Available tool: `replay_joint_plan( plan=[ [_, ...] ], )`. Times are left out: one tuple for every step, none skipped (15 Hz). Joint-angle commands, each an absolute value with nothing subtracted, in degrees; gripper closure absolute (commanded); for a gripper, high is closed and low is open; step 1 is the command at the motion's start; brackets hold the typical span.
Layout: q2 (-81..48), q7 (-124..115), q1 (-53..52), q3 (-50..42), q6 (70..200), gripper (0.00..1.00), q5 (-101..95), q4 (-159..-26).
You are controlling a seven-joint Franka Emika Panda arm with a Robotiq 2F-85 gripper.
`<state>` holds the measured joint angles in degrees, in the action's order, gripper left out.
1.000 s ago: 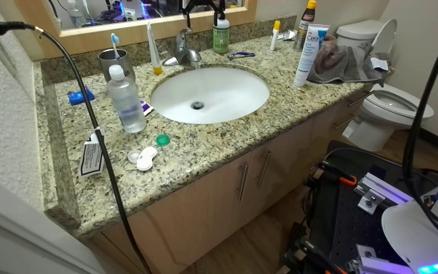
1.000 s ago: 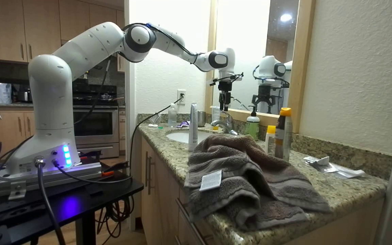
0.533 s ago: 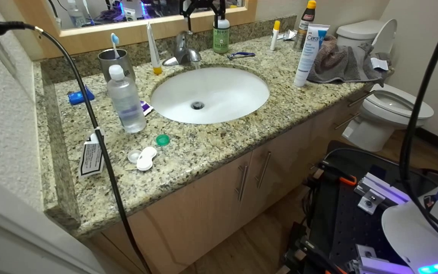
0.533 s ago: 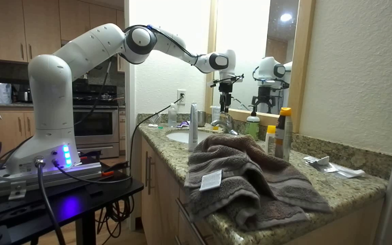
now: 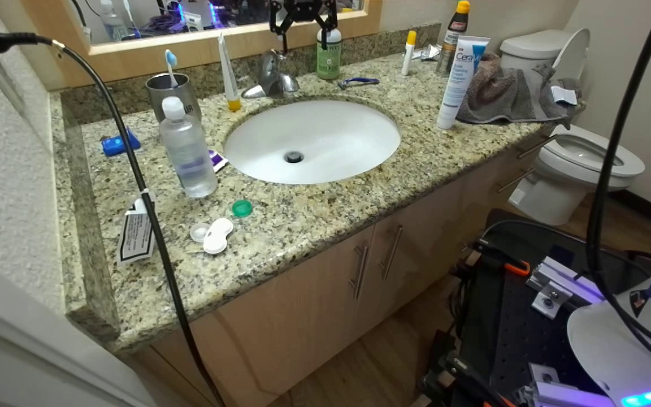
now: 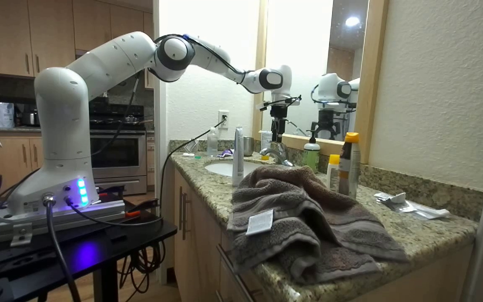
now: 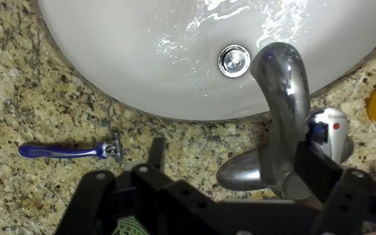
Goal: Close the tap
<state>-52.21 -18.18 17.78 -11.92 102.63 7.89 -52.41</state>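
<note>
Since the chrome faucet point(image 7: 284, 94), mounted on the table point(image 5: 314, 220) behind the white oval basin point(image 5: 325, 135), looks rigid and slick, the wide-spread tool point(image 7: 232, 153), gripping nothing, should probably push the red-dotted lever point(image 7: 330, 122) near its tip.

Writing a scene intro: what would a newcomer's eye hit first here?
First, the white arm arched toward the mirror in an exterior view; the wrist view shows its gripper open at the tap. Then the rumpled gray-brown towel on the counter, in the foreground of an exterior view. Third, the white oval basin, set into the counter under the tap's spout.
</note>
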Motion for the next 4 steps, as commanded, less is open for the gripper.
replay_joint_plan(
  plan=[
    [-52.40,-18.35,17.86,-12.01,102.40,0.00,7.84,-52.39],
    [-52.68,-18.40,17.89,-12.03,102.44,0.00,7.84,-52.40],
    [-52.80,-18.40,17.87,-12.02,102.50,0.00,7.84,-52.41],
    [-52.79,-18.40,17.83,-12.02,102.50,0.00,7.84,-52.40]
  ],
)
